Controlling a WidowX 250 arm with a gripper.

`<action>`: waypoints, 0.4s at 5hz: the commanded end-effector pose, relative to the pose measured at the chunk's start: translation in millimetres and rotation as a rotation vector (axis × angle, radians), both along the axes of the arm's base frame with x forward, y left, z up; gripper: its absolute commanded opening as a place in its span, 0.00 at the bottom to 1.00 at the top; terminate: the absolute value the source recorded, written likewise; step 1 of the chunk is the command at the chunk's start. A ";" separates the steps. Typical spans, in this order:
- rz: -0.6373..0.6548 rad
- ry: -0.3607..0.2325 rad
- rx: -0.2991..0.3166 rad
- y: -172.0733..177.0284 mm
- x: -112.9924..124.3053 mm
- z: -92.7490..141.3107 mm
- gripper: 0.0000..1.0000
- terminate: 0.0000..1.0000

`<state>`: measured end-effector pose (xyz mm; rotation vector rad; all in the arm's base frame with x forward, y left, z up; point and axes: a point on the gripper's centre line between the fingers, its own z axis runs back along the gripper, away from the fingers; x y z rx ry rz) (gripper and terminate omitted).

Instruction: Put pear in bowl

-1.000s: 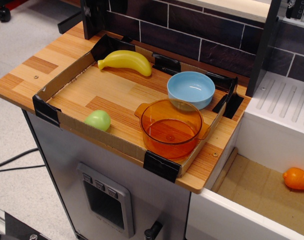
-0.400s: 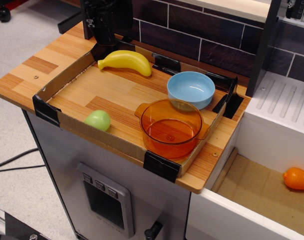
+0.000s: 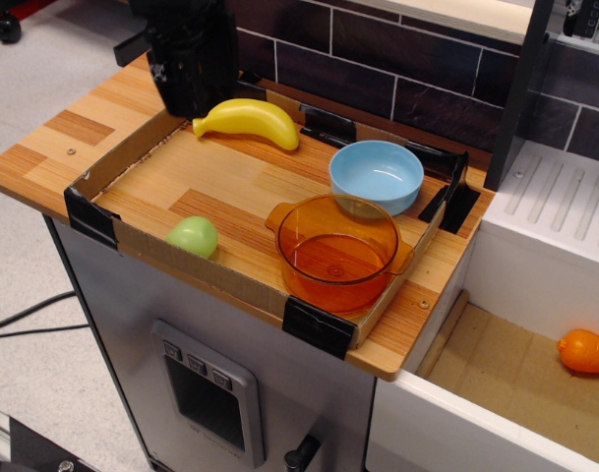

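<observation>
The light green pear (image 3: 193, 236) lies in the front left corner of the cardboard tray (image 3: 132, 147), against its front wall. The light blue bowl (image 3: 376, 175) stands empty at the tray's back right. My gripper (image 3: 191, 93) is a dark, blurred shape above the tray's back left corner, beside the banana's stem end. It is far behind the pear and well left of the bowl. Its fingers are not distinct, so I cannot tell whether it is open or shut. It holds nothing that I can see.
A yellow banana (image 3: 247, 120) lies at the tray's back. A transparent orange pot (image 3: 338, 251) stands in front of the bowl, touching it. An orange toy (image 3: 586, 351) lies in the sink at the right. A dark tiled wall (image 3: 397, 69) runs behind.
My gripper has come in from the top left and moved forward, covering more of the tray's back left corner. The pear, bowl, pot and banana have not moved.
</observation>
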<state>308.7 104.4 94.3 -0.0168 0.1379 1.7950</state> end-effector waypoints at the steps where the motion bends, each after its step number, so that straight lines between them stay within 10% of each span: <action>1: -0.028 -0.003 0.004 -2.8 -16.5 6.5 1.00 0.00; 2: -0.040 0.000 0.019 -4.3 -21.4 -3.0 1.00 0.00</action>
